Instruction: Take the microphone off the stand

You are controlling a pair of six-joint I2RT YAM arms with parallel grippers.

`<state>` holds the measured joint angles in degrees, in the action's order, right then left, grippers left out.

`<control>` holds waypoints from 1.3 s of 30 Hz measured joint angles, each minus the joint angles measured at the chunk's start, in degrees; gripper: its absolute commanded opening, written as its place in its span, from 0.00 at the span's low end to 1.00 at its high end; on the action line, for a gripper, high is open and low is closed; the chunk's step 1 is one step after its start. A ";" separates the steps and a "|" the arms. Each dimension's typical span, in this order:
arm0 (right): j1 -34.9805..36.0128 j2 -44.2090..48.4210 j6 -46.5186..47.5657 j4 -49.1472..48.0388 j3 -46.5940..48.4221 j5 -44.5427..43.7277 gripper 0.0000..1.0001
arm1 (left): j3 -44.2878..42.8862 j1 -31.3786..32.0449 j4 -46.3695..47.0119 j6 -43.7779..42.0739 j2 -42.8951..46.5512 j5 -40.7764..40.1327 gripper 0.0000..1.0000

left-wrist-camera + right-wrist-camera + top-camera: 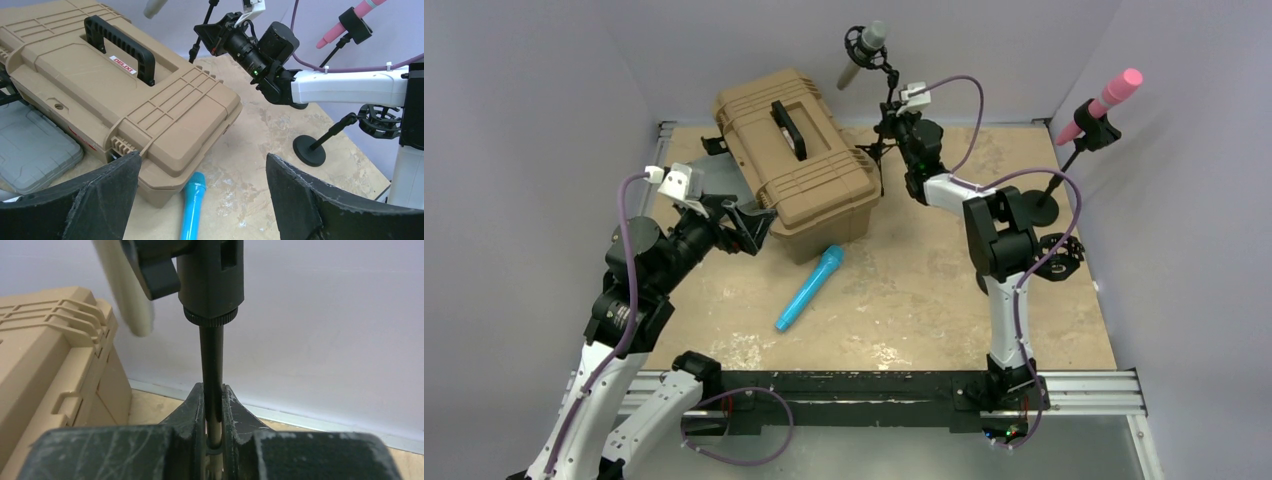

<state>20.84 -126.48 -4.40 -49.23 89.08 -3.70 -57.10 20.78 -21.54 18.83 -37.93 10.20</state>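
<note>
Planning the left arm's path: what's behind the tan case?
The grey mic on its stand, with the right pincer shut on that stand. The case covers part of the stand's foot.

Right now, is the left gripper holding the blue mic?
No, the left gripper is open, and the blue mic lies on the table.

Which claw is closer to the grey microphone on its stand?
Right. The right gripper clamps the pole below the microphone; the left gripper sits open by the tan case.
</note>
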 measured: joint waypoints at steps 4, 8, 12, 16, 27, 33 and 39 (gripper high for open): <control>0.09 1.53 2.01 -1.31 -2.89 -0.33 0.00 | 0.00 0.00 0.02 0.00 -0.07 0.00 0.91; 0.28 7.50 5.33 -0.94 -10.75 -1.79 0.00 | 0.00 0.00 0.02 0.02 -0.13 0.02 0.91; 0.24 14.78 6.67 -0.76 -19.80 -4.48 0.00 | 0.00 0.00 0.07 0.04 -0.35 0.09 0.91; 0.07 23.28 6.82 0.42 -29.00 -5.42 0.00 | 0.00 0.00 0.07 0.07 -0.57 0.42 0.91; 0.02 48.72 3.43 4.26 -53.18 -3.74 0.00 | 0.00 0.00 0.76 0.17 -0.50 2.05 0.90; 0.02 57.94 3.74 7.21 -59.58 -2.64 0.00 | 0.00 0.00 0.90 0.22 0.35 2.34 0.90; 0.04 59.17 3.78 5.05 -61.88 -2.47 0.21 | 0.00 0.04 0.90 0.22 0.92 2.36 0.90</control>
<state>20.88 -67.31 -0.62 -44.18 27.20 -6.17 -57.10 20.82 -20.64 19.05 -37.01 12.56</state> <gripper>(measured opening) 0.090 0.902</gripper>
